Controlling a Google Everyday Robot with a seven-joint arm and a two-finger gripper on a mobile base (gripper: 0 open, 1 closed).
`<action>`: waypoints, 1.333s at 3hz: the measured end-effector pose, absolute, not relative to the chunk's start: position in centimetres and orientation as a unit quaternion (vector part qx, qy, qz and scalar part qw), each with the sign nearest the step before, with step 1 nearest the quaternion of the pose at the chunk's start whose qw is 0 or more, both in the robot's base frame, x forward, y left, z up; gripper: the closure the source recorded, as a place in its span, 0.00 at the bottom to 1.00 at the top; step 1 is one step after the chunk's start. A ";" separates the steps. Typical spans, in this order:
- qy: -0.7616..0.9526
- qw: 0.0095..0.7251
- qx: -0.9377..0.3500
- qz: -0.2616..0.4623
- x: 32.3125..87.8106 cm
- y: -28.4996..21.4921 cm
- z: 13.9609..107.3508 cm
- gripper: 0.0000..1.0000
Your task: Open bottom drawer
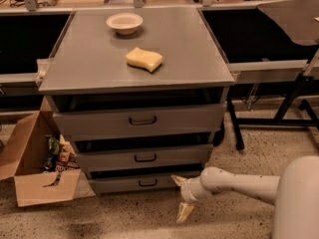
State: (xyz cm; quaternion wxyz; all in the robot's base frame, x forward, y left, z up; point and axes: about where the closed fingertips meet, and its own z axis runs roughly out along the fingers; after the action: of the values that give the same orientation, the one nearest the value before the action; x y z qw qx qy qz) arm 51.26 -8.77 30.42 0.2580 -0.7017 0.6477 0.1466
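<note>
A grey metal cabinet has three drawer fronts. The bottom drawer (144, 182) is the narrowest and lowest one, with a small dark loop handle (147, 182) at its centre. My gripper (180, 197) is low near the floor, just in front of that drawer's right end and right of the handle. Its two pale fingers are spread apart, one pointing up-left at the drawer's right end, one pointing down. It holds nothing. The white arm (239, 183) reaches in from the lower right.
A white bowl (124, 22) and a yellow sponge (144, 59) lie on the cabinet top (189, 54). An open cardboard box (35, 168) of items stands on the floor left. Black table legs (279, 118) stand at right.
</note>
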 end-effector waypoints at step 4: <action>0.670 0.261 -0.683 0.128 61.8 -11.0 20.0 0.00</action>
State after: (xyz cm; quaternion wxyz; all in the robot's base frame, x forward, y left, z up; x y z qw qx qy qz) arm 61.77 -10.95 19.96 0.2607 -0.6832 0.6700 0.1281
